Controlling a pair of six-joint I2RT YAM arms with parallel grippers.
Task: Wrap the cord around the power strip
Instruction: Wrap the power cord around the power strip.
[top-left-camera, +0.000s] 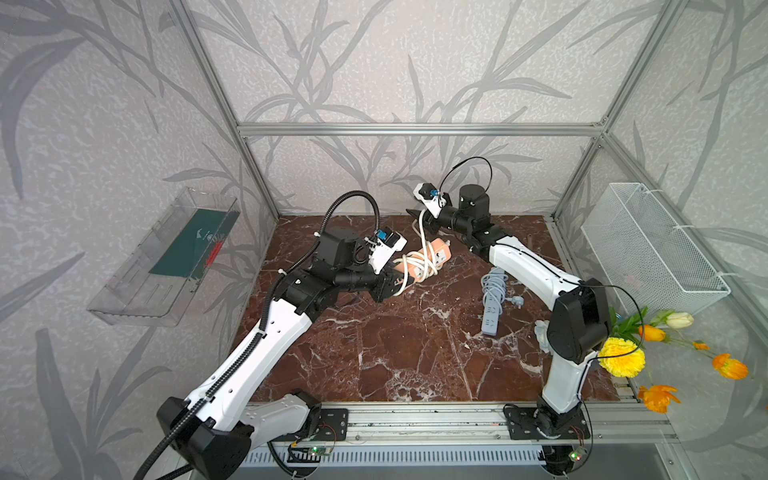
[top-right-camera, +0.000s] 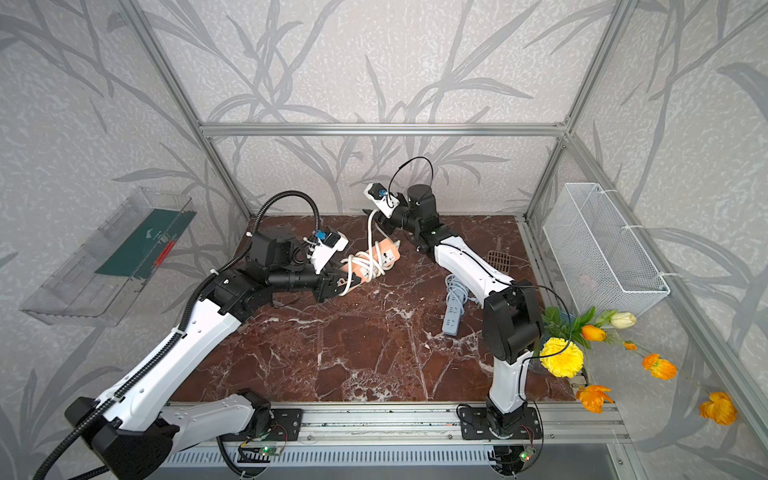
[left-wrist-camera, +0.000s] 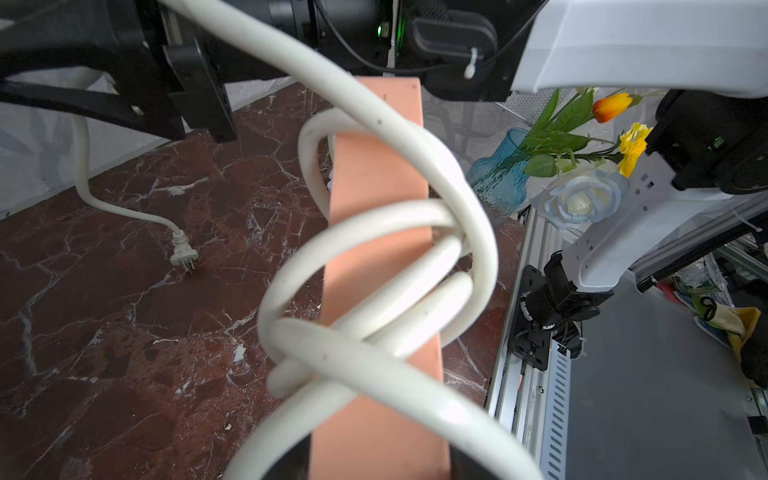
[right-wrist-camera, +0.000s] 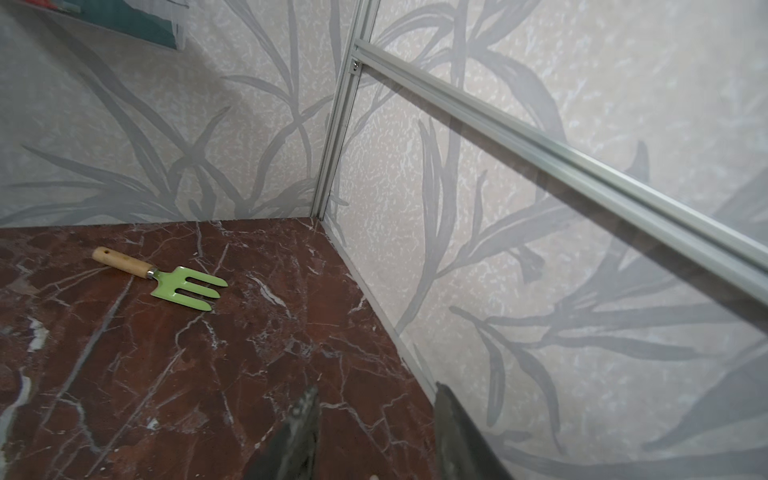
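Now, our left gripper (top-left-camera: 400, 285) clamped on the power strip (top-left-camera: 440, 252) above the bench's (top-left-camera: 395, 353) back half, we bring our parted, empty right gripper (right-wrist-camera: 376, 390) onto the slack cord (top-left-camera: 423, 232) and wind snugly.

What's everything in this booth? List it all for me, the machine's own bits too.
table: one, red-brown marble, under everything
peach power strip: one, held at one end by the left end effector
cord: one, white, looped around that strip
plug: one, white, hanging in the air
grey-blue power strip: one, cord bundled, beside the right arm
garden fork: one, green with wooden handle, near a far corner
scoop: one, brown, far right
wire basket: one, white, right wall
tray: one, clear, left wall
vase: one, blue glass, near right, holding flowers
left end effector: one, black, shut on the peach strip
right end effector: one, black, open, empty
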